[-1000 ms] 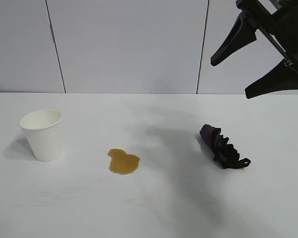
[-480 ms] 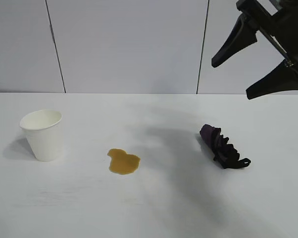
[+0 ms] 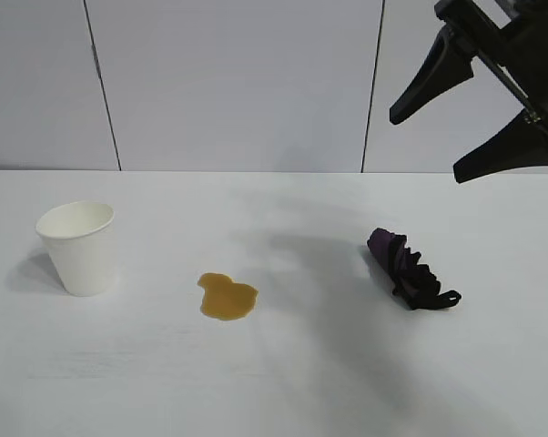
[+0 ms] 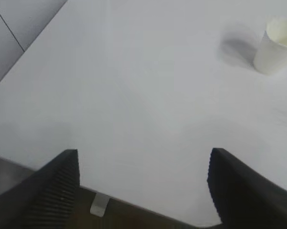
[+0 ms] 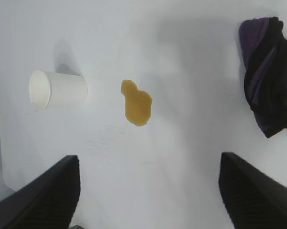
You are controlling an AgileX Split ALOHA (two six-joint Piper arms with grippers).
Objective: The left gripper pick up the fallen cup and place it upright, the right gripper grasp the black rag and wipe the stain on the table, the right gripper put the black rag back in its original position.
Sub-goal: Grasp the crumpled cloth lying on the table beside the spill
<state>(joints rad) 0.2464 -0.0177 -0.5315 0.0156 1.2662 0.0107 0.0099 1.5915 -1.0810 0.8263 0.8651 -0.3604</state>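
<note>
The white cup point(image 3: 78, 248) stands upright at the left of the table point(image 3: 283, 382); both wrist views show it too, cup point(image 4: 276, 45) and cup point(image 5: 56, 89). An amber stain point(image 3: 227, 297) lies near the middle, also seen as stain point(image 5: 136, 102). The black rag point(image 3: 411, 271), with purple folds, lies bunched at the right; rag point(image 5: 270, 74). My right gripper point(image 3: 424, 141) hangs open and empty high above the rag. My left gripper point(image 4: 143, 160) is open and empty over the table's edge, away from the cup, and is outside the exterior view.
A grey panelled wall point(image 3: 238, 82) stands behind the table. The table's edge point(image 4: 134, 205) runs under the left gripper, with a small white tab point(image 4: 99, 205) below it.
</note>
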